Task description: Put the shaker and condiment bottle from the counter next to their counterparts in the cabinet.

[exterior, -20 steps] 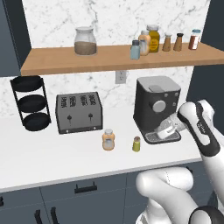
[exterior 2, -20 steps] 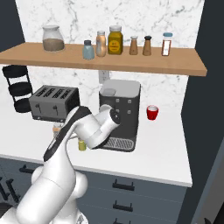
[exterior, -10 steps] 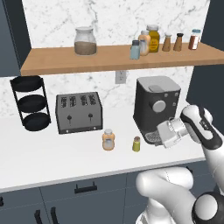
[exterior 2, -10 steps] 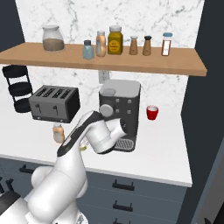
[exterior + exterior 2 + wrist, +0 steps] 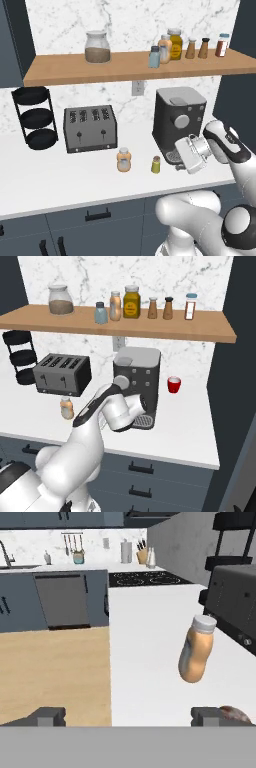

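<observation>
Two task items stand on the long white counter (image 5: 60, 185), and the black four-slot toaster (image 5: 90, 128) serves as the marker for all of it. Just right of the toaster's front corner, a little toward the counter edge, is the squat rounded orange translucent condiment bottle with a pale cap (image 5: 124, 160), upright, its long axis vertical. Further right from the toaster, near the bottle but apart from it, stands the small yellow-green shaker with a brown cap (image 5: 156, 164), also upright. Further right again, past the shaker and in front of the black coffee machine (image 5: 177, 124), hangs the white arm's two-finger gripper (image 5: 187, 156), low over the counter and pointing back toward the toaster. In the hand view its two dark fingertips (image 5: 48, 716) sit far apart with nothing between them, so the jaws are spread wide and empty. From the gripper the shaker is the nearer item, the bottle beyond it. Above the toaster and to its right, on the light-brown wooden cabinet shelf (image 5: 60, 72), wait the counterparts: a pale blue shaker (image 5: 154, 57) and a rounded orange bottle (image 5: 165, 49).
</observation>
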Controlling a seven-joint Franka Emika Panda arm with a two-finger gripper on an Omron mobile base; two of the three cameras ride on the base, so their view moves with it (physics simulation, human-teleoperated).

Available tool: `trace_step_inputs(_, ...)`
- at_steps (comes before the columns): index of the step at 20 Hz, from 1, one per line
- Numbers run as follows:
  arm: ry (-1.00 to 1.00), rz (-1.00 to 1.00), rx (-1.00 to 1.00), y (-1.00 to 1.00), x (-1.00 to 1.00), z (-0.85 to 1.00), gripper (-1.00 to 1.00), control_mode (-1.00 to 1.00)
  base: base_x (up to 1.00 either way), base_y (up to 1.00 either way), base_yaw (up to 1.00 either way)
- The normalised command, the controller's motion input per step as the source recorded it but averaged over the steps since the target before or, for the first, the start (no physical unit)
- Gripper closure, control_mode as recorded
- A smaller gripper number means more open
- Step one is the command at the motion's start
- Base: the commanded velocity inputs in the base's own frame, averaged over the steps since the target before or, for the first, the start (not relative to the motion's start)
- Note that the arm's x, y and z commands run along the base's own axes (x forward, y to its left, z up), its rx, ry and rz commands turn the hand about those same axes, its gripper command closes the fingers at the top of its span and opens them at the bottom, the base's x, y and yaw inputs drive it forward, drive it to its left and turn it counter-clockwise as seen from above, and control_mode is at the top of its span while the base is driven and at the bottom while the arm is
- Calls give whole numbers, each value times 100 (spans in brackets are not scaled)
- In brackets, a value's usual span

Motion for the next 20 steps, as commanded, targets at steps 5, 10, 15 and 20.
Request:
trace_step_inputs(5,-9,-1,0,15,24,-4,-100,-100,0,0,0)
trace_step_inputs(10,-2,-2,0,30,36,0,-100,-100,0,0,0)
trace_step_inputs(15,0,0,0,6,20,-3,-100,-100,0,0,0)
trace_step_inputs(20,-2,0,-2,0,19,-24,-100,-100,0,0,0)
